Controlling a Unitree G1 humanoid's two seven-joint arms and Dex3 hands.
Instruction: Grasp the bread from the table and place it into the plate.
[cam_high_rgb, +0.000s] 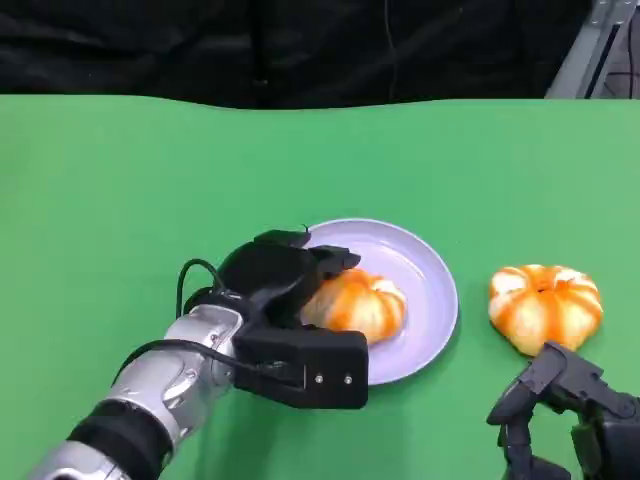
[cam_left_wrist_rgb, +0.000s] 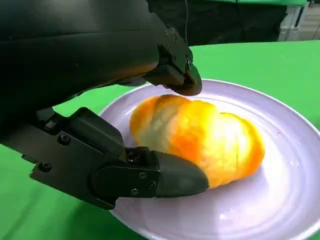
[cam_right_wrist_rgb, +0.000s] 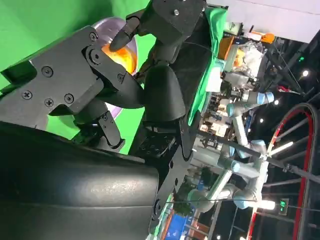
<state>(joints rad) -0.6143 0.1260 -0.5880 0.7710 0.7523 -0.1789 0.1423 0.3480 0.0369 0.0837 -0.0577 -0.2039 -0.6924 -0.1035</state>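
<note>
Green table (cam_high_rgb: 120, 180) fills most of the scene, and the things on it sit toward its near right. Next in size is the pale lilac plate (cam_high_rgb: 425, 270), flat on the cloth near the middle, set where the left arm can reach it without stretching. The left hand (cam_high_rgb: 285, 285) lies over the plate's near-left rim. Its fingers (cam_left_wrist_rgb: 172, 175) are curved round the bread (cam_high_rgb: 358, 305), one above and one below in the left wrist view, close against the crust; I judge the grip is kept so the bread settles on the plate rather than rolling. That bread already rests on the plate's left half, so the placing looks nearly done. A second bread (cam_high_rgb: 545, 305) lies on the bare table to the right, well apart from the plate. Just near of it, the right hand (cam_high_rgb: 565, 410) hovers with fingers loosely bent and nothing in them, likely waiting.
</note>
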